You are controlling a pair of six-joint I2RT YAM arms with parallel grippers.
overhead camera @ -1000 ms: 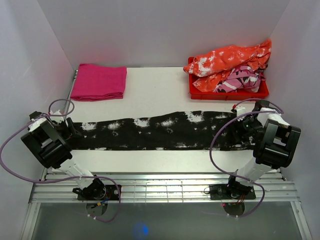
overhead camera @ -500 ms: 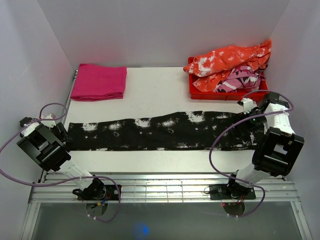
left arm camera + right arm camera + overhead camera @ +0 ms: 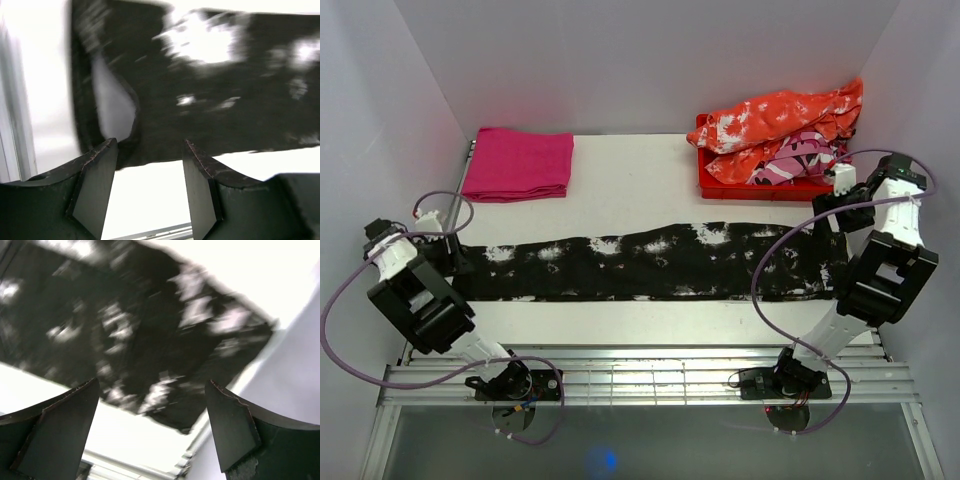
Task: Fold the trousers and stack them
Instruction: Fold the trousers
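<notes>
The black trousers (image 3: 650,265) with white splotches lie flat and stretched out across the table from left to right. My left gripper (image 3: 448,252) is open and empty just off their left end. In the left wrist view (image 3: 150,145) the trousers' edge (image 3: 225,100) lies just beyond the fingertips. My right gripper (image 3: 844,206) is open and empty, raised over the trousers' right end. In the right wrist view (image 3: 152,385) the blurred fabric (image 3: 125,325) lies below, apart from the fingers.
A folded magenta cloth (image 3: 518,163) lies at the back left. A red tray (image 3: 775,187) at the back right holds an orange-and-white garment (image 3: 780,120) and a pink patterned one (image 3: 802,160). Walls close both sides. A metal rail (image 3: 640,375) runs along the near edge.
The right gripper has left the trousers' right end and risen back and to the right, towards the tray. The left gripper drew off the left end. The trousers lie slightly longer.
</notes>
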